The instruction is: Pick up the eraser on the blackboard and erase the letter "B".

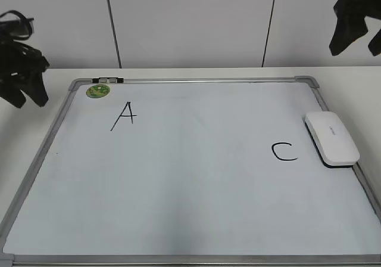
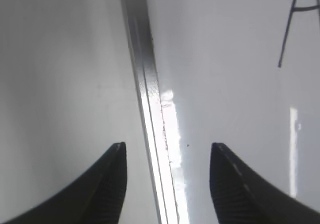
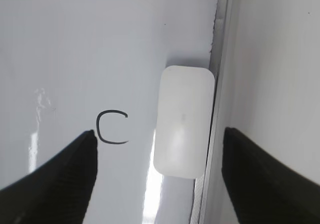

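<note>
Seeing no "B" on the blackboard (image 1: 178,177), only "A" and "C", so erasing looks done. I hold both grippers (image 2: 167,184) (image 3: 159,174) wide, empty; eraser (image 1: 332,138) lies on right frame.

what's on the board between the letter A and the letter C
Nothing: in the exterior view the blackboard between the A and the C is bare. No B shows.
</note>
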{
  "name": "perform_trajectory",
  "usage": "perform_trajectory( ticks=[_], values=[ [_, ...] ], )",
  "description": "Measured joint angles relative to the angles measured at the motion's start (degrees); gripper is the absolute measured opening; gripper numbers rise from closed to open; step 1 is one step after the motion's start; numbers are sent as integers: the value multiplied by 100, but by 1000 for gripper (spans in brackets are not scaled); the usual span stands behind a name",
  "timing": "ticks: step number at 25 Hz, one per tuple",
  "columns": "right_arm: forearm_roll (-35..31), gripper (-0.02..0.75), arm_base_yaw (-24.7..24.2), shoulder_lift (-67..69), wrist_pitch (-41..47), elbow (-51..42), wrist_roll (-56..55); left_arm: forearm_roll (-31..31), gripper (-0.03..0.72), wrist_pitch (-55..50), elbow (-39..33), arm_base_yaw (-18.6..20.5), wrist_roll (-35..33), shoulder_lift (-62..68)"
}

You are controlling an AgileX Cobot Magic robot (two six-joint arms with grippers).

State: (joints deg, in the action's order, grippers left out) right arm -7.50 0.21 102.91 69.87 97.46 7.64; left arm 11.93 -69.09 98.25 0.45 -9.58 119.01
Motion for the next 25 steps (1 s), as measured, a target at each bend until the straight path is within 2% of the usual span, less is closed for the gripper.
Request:
perform_trajectory(
  ticks=[14,19,25],
  values=[
    [-15,592,0,-1785,184,0,61,-23,385,-183,-40,0,363,-2473],
    [-37,592,0,-2589,206,-202,61,-23,385,-206,-685,0,385,-3531],
    [-45,592,0,-3743,235,-1248,64,-23,385,-240,-1642,0,387,-4740]
  ],
)
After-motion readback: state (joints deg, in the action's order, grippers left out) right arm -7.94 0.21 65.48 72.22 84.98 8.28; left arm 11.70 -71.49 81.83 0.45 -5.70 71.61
